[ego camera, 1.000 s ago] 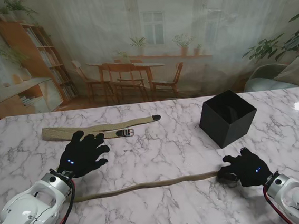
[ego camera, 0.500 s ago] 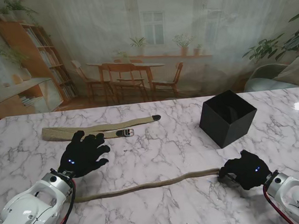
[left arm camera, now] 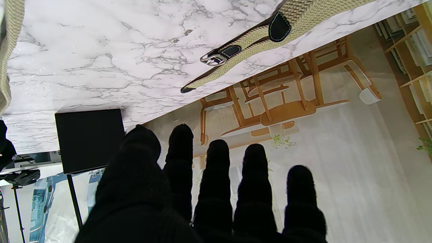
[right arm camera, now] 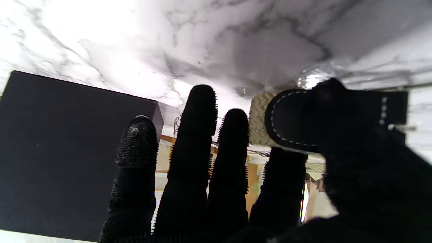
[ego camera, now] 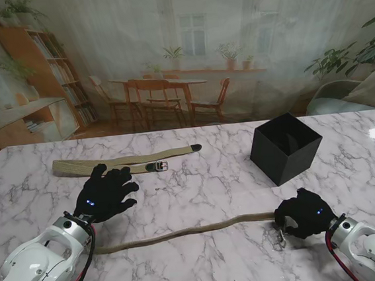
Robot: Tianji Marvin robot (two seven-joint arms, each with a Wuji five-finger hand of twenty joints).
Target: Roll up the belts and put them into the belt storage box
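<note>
No text, label, brand, number or sign can be read in any of the views. The black belt storage box [ego camera: 286,147] shows plain, unmarked walls. The woven belt [ego camera: 124,162] lying to the left of that box has dark end tabs and a metal buckle, both without legible marking. The dark stitched tab [right arm camera: 293,118] in the right wrist view carries stitching only, no lettering.

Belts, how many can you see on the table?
2. One belt lies flat at the far left of the table. The other belt stretches across the near side, its right end pinched in the right robot hand.
</note>
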